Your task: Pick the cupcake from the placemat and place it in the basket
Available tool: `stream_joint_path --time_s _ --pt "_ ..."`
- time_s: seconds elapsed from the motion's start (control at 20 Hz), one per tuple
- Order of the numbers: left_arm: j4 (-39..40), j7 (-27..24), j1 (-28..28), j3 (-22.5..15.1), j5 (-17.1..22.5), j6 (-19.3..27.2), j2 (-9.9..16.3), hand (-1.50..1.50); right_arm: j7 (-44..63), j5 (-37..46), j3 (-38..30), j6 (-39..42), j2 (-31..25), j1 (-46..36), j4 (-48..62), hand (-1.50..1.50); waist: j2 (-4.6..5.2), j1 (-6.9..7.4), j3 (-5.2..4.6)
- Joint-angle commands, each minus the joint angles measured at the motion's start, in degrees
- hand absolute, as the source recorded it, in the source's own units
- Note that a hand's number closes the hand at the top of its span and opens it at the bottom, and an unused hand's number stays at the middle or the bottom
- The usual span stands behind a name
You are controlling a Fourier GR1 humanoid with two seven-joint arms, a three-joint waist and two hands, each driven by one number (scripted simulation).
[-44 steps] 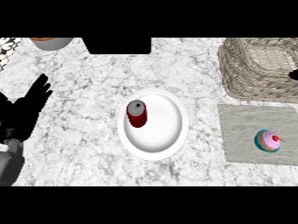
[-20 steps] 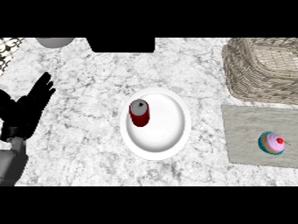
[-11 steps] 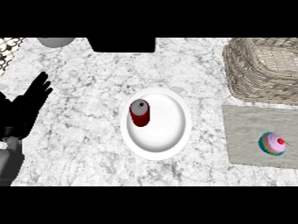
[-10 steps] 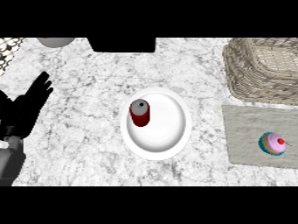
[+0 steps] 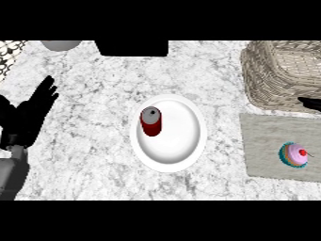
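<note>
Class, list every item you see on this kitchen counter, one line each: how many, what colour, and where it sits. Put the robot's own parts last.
Cupcake: one, pink frosting with a red cherry and teal wrapper, on the placemat.
Placemat: one, grey-beige, at the right, below the basket.
Basket: one, tan wicker, upper right.
Plate: one, white, centre of the counter.
Can: one, dark red with a grey top, on the plate's left part.
Bowl: one, grey, top edge at left, partly cut off.
Left hand: one, black, open, resting at the left edge.
Right hand: black fingers only, entering at the right edge near the basket.

Bright, even light, faint shadows, perhaps slight stretching toward the edges
</note>
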Motion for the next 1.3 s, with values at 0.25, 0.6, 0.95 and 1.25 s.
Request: stream_joint_path --time_s 0.25,0.6,0.95,1.25 --pt "1.4 -0.2 -1.1 1.2 -1.5 -1.0 -1.7 0.0 -3.3 10.3 3.7 4.6 5.4 -8.2 9.6 -1.5 -0.15 -0.4 -0.06" --pt "1.8 -1.3 -0.1 2.8 -3.4 -1.9 -1.9 0.0 -8.7 17.0 4.2 -1.4 8.9 -6.6 15.4 -1.5 -0.23 -0.76 -0.06" --pt "-0.5 1.4 0.3 3.6 -2.8 -2.5 -2.0 0.0 -13.4 16.9 4.8 0.8 9.2 -9.3 20.3 -1.5 -0.11 -0.22 -0.02" --pt "-1.0 -0.9 3.6 3.2 -3.6 -3.0 -3.2 0.0 -15.2 15.9 5.7 -0.9 9.6 -7.7 18.7 -1.5 -0.24 -0.4 -0.04"
